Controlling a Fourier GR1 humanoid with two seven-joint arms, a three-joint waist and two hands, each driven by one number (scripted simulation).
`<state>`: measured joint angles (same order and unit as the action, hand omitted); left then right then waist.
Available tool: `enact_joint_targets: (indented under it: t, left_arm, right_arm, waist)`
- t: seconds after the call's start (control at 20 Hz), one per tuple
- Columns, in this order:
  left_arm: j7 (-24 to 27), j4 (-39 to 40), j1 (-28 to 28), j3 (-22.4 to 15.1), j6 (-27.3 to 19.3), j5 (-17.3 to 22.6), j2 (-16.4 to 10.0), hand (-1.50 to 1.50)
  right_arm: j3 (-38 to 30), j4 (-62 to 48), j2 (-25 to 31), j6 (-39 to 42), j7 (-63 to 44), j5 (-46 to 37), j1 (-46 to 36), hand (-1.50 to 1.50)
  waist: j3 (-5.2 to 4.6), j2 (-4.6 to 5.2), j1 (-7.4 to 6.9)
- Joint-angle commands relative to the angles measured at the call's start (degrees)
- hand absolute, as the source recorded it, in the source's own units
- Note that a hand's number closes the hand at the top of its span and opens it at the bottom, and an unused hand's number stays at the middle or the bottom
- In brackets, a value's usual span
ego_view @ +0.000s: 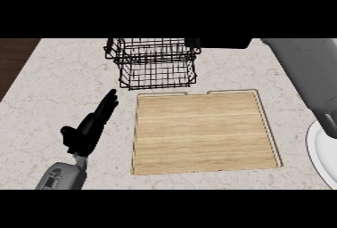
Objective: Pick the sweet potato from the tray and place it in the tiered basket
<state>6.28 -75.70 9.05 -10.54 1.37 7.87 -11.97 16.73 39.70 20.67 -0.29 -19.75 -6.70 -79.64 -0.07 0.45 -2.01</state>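
The pale speckled desk (59, 89) ends at a dark strip at 10 o'clock, with open room between that edge and the wooden tray (204, 133) at centre. The black wire tiered basket (158, 67) stands at 12 o'clock, just beyond the tray's far rim. The left robot hand (85, 131) rests at 8 o'clock, fingers close together and holding nothing. The right robot hand (223, 42) shows only as a dark shape above the basket's right corner; its state cannot be told. The sweet potato cannot be made out. A white rounded object (322, 156) sits at 4 o'clock.
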Motion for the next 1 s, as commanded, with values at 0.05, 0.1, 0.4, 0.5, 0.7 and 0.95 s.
enact_joint_targets:
  t: [0.05, 0.1, 0.4, 0.5, 0.7, 0.95]
  left_arm:
    - [0.64, 1.08, 0.84, -0.83, -0.33, -1.14, 1.89, 0.0]
    - [0.86, 0.08, -0.06, -0.84, -0.36, -1.66, 1.03, 0.0]
    - [-0.85, -0.39, 0.64, -1.74, -1.31, -2.46, 2.84, 0.0]
    - [0.23, 1.88, 2.5, -0.21, 0.02, -1.24, 2.59, 0.0]
    - [-3.44, -0.66, 4.65, -0.72, 0.46, -1.08, 2.48, 0.0]
    - [0.8, 0.04, 0.4, -1.96, -0.78, -3.65, 2.95, 0.0]
  right_arm:
    - [-1.6, -10.63, -5.71, -0.18, 0.25, -1.99, -8.52, 1.5]
    - [-1.4, -12.43, -7.09, 0.2, 0.29, -2.13, -9.0, 1.5]
    - [-2.6, -21.16, -10.86, -0.43, 4.18, -3.81, -12.41, 1.5]
    - [-2.7, -23.01, -13.25, -3.26, 7.07, -4.41, -11.76, 1.5]
    - [-3.78, -26.42, -16.54, -5.61, 6.96, -4.54, -14.01, 1.5]
    - [-7.09, -28.53, -18.35, -5.36, 8.92, -2.2, -14.39, 1.5]
  waist:
    - [-0.02, 0.33, -0.68]
    - [-0.02, 0.42, -1.15]
    - [-0.02, 0.64, -1.44]
    - [-0.07, 1.08, -1.8]
    - [-0.07, 1.32, -2.73]
    - [-0.06, 1.22, -2.72]
